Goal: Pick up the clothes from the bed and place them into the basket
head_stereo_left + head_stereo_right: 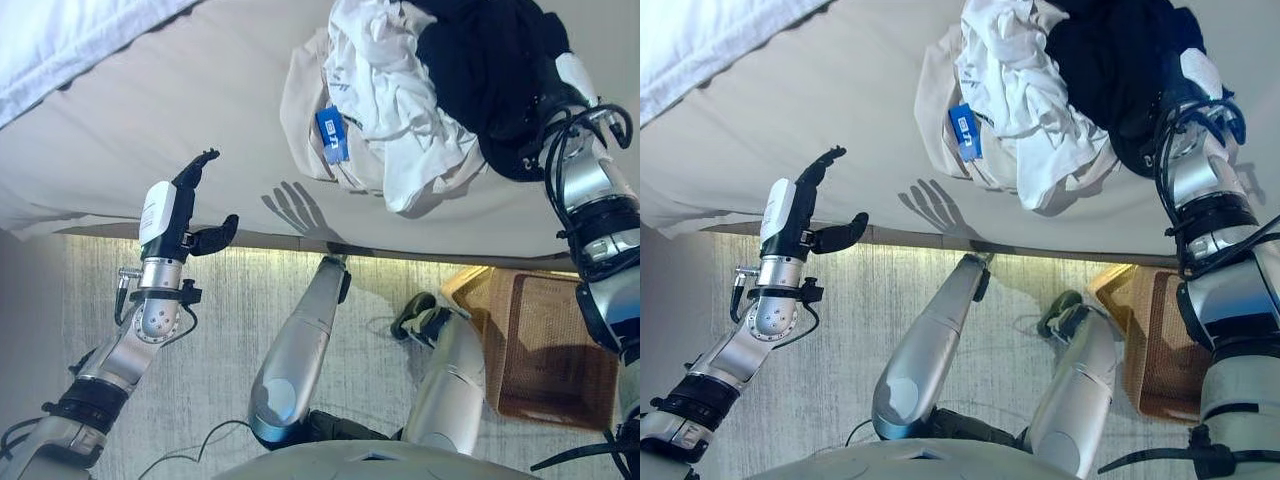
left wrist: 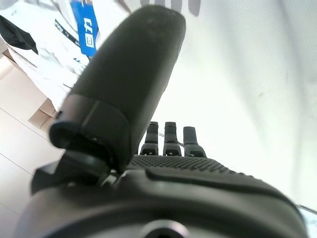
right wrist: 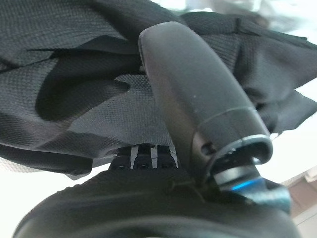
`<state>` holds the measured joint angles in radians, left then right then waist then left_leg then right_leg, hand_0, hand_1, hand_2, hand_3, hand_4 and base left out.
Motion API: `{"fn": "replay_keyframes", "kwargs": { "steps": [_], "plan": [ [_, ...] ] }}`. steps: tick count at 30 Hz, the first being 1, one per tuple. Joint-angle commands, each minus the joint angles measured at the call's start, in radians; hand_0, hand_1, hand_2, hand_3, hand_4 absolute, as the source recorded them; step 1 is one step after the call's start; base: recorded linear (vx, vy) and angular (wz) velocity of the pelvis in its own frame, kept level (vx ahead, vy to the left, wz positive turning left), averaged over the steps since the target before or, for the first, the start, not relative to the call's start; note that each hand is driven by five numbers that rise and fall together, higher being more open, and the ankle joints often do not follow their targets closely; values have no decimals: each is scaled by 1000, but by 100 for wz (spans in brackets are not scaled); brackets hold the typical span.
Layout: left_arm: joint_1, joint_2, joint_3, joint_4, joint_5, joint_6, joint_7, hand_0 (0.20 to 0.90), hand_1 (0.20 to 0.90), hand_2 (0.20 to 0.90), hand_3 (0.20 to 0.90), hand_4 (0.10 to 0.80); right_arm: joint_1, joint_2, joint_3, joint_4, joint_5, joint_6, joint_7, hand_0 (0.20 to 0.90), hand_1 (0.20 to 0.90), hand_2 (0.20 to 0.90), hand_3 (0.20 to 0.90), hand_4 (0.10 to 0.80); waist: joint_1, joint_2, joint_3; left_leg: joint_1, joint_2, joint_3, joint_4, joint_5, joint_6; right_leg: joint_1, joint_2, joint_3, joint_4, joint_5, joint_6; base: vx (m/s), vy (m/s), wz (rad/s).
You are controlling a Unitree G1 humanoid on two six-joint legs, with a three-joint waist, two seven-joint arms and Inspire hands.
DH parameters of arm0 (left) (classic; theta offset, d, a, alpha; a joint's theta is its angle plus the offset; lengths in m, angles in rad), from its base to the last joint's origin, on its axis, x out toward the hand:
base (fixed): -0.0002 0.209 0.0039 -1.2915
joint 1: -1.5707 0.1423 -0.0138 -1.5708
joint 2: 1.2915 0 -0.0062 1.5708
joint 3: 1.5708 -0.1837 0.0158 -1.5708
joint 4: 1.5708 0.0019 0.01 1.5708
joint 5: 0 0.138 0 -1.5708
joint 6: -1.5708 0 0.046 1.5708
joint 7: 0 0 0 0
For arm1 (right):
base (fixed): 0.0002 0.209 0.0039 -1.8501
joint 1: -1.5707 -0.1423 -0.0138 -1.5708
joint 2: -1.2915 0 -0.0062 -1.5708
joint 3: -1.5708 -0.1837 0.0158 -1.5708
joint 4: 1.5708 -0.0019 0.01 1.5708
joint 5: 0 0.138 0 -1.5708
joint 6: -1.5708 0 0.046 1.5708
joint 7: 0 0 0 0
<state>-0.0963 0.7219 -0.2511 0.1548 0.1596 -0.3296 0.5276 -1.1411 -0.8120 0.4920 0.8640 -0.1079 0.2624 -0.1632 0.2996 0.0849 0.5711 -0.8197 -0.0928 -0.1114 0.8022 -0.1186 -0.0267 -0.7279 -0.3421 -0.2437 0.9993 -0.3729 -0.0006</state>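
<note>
The clothes lie in one heap on the bed (image 1: 150,130), up at 1 o'clock in my head view: a black garment (image 1: 480,70) bunched at the right of the heap and a white garment (image 1: 390,120) with a blue tag (image 1: 332,135) spilling leftward and toward me from it. The heap has no clean long axis; if anything it runs 2 to 8 o'clock, with the white part trailing toward the bed edge and the tag end pointing roughly at 7.

My right hand (image 3: 198,99) is the near one. It comes up along the right side to 2 o'clock and is right against the black garment; in its wrist view the thumb stands across the dark cloth and the fingers run in under a fold, so I cannot tell whether they have closed on it.

My left hand (image 1: 185,215) is well apart at 9 o'clock, over bare sheet, fingers straight and thumb out, holding nothing. From there the heap lies toward 2 o'clock.

The basket (image 1: 540,350) sits on the floor at 4 o'clock, below the bed edge and almost straight under the right arm, so I judge the carry to be a short drop toward me on that side.
</note>
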Motion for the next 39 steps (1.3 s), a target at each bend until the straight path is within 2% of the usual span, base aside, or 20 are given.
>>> {"fn": "replay_keyframes", "kwargs": {
  "steps": [1, 3, 4, 5, 6, 7, 11, 16, 21, 28, 33, 34, 39],
  "plan": [
    [0, 29, 45, -111, 22, -60, 77, 900, 900, 900, 900, 800, -153, -101, 91, -2, -94, 9, -17, 900, 900, 900, 900, 800, 9, 53, -51, -20, 4, 39, 118, -138, 60, -78, 59, -3, 58, 32, -34, -67, -7, 0],
    [4, 31, 39, -133, 29, -48, 106, 900, 900, 900, 900, 800, -191, -126, 154, 16, -146, 13, 4, 900, 900, 900, 900, 800, 9, 57, -51, -82, 1, 41, 187, -156, 68, -138, 62, 7, 106, 21, -39, -73, 0, -3],
    [4, 34, 40, -137, 26, -45, 111, 900, 900, 900, 900, 800, -201, -132, 168, 17, -125, 14, 2, 691, 691, 691, 656, 556, 9, 57, -51, -100, 1, 43, 210, -165, 72, -156, 63, 10, 124, 14, -41, -55, -23, -4],
    [5, 42, 47, -141, 17, -42, 117, 900, 900, 900, 900, 800, -213, -139, 180, 22, -104, 12, -2, 519, 519, 519, 455, 355, 9, 53, -51, -123, 2, 46, 240, -179, 77, -176, 67, 11, 147, 3, -44, -46, -44, -3],
    [4, 47, 55, -144, 12, -39, 111, 900, 900, 900, 900, 800, -222, -141, 180, 31, -87, 2, -4, 481, 481, 481, 411, 311, 9, 49, -51, -139, 2, 46, 263, -187, 78, -188, 70, 9, 163, -1, -44, -36, -48, -1],
    [4, 48, 59, -145, 11, -37, 106, 900, 900, 900, 900, 800, -227, -141, 181, 35, -77, -2, -6, 300, 300, 300, 200, 100, 10, 48, -51, -145, 2, 46, 270, -191, 78, -194, 70, 10, 169, -4, -44, -26, -58, -2],
    [11, 72, 66, -145, 5, -45, 91, 900, 900, 900, 900, 800, -239, -160, 177, 43, -45, -29, -2, 300, 300, 300, 200, 100, 4, 42, -51, -170, 7, 46, 317, -202, 76, -213, 78, 14, 200, -7, -44, -9, -22, -1],
    [22, 90, 72, -139, -3, -58, 89, 900, 900, 900, 900, 800, -201, -174, 153, 52, -31, -49, 2, 300, 300, 300, 200, 100, -2, 30, -51, -117, 15, 45, 287, -199, 70, -161, 84, 5, 166, 4, -41, 0, 0, 0],
    [32, 108, 73, -127, -1, -66, 66, 900, 900, 900, 900, 800, -147, -182, 123, 60, -35, -69, 12, 300, 300, 300, 200, 100, -6, 15, -51, 9, 23, 48, 206, -186, 54, -39, 82, -8, 88, 25, -35, 52, 7, -1],
    [35, 116, 92, -98, -7, -66, 9, 900, 900, 900, 900, 800, -50, -222, 53, 55, -23, -96, 40, 300, 300, 300, 200, 100, -10, -36, -57, 264, 50, 66, 34, -157, 38, 240, 65, -40, -77, 59, -18, 70, 0, -3],
    [34, 105, 87, -77, -23, -45, -33, 900, 900, 900, 900, 800, -25, -246, 27, 52, 28, -110, 64, 300, 300, 300, 200, 100, -16, -65, -127, 399, 76, 72, -71, -135, 26, 405, 81, -65, -223, 88, -19, 76, 19, -14],
    [34, 99, 87, -76, -24, -36, -45, 900, 900, 900, 900, 800, -15, -247, 11, 51, 35, -121, 68, 300, 300, 300, 200, 100, -19, -69, -143, 417, 81, 79, -107, -100, 28, 428, 82, -78, -265, 119, -28, 66, 31, -16],
    [46, 83, 91, -43, -17, 7, -105, 900, 900, 900, 900, 800, 39, -278, -60, 22, 107, -165, 92, 300, 300, 300, 200, 100, -39, -103, -226, 549, 102, 94, -235, -92, 20, 581, 122, -69, -438, 152, -15, 113, 5, -14]
  ]
}}
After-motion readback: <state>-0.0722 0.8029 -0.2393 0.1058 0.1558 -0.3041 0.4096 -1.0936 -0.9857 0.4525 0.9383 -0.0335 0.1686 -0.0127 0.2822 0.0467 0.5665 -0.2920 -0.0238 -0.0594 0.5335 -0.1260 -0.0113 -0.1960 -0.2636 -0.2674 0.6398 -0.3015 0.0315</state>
